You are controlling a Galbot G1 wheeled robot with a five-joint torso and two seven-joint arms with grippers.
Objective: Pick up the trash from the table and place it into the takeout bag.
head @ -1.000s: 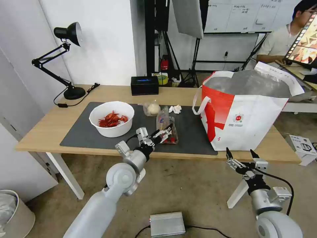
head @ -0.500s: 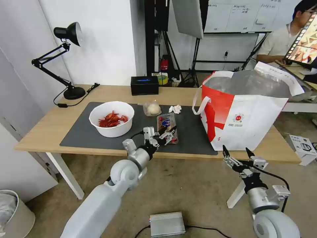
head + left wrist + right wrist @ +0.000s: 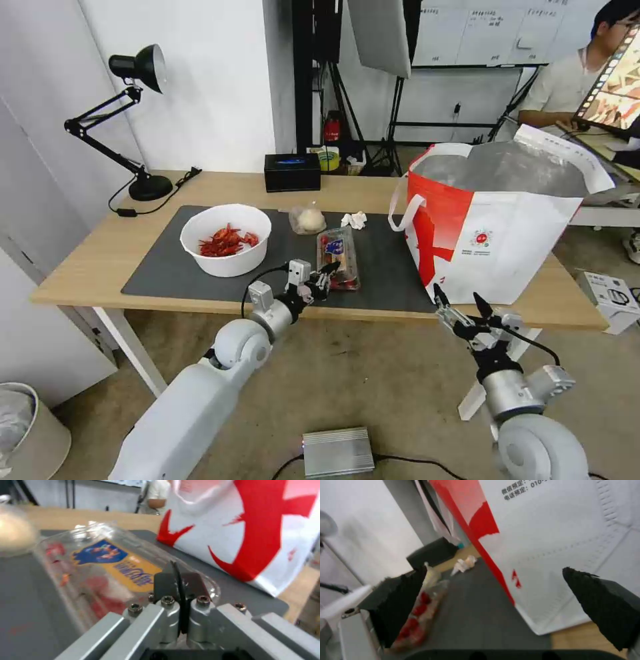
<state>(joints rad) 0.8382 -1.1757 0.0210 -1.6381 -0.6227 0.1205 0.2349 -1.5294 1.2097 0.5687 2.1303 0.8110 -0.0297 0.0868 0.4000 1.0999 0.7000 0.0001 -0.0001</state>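
The clear clamshell tray (image 3: 338,255) with red bits lies on the dark mat (image 3: 160,273) of the table (image 3: 87,260). My left gripper (image 3: 325,272) is at the tray's near end, shut on its rim; in the left wrist view the closed fingertips (image 3: 173,567) overlap the tray (image 3: 100,562). A bagged bun (image 3: 308,219) and a crumpled tissue (image 3: 354,220) lie farther back. The white bowl (image 3: 227,267) of red shells stands to the left. The takeout bag (image 3: 507,247) stands open on the right. My right gripper (image 3: 457,297) is open at the table's front edge, below the bag's near corner (image 3: 570,535).
A black tissue box (image 3: 292,172) and a desk lamp (image 3: 150,188) stand at the table's back. A metal box (image 3: 338,451) lies on the floor between my arms, and a white bin (image 3: 27,427) sits at the left.
The left fingers have closed at the tray's near end and the tray's lid, raised a second ago, lies flat. The left arm sank lower. The right gripper rose leftward toward the table edge.
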